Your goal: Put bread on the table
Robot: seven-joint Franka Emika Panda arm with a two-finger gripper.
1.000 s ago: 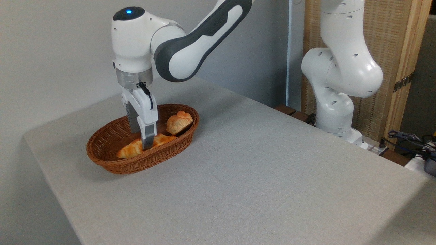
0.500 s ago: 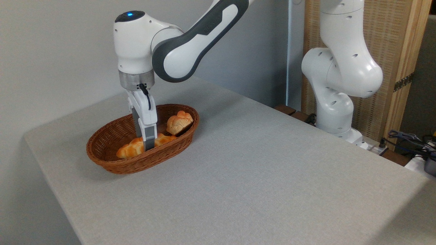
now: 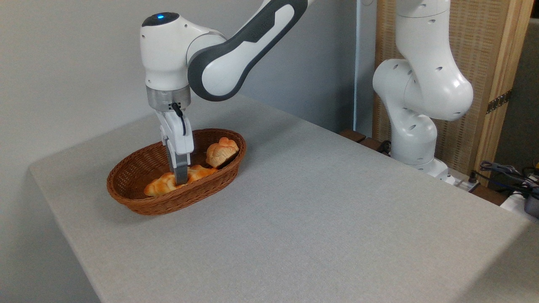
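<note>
The robot's hand (image 3: pixel 181 179) reaches straight down into the wicker basket (image 3: pixel 126 193), its fingers apparently pinched across the middle of the bread (image 3: pixel 162 185), whose long axis follows the basket's, with bare counter (image 3: pixel 316 210) to the right.

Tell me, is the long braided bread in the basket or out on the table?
In. The bread lies inside the wicker basket, with the gripper down on it.
</note>
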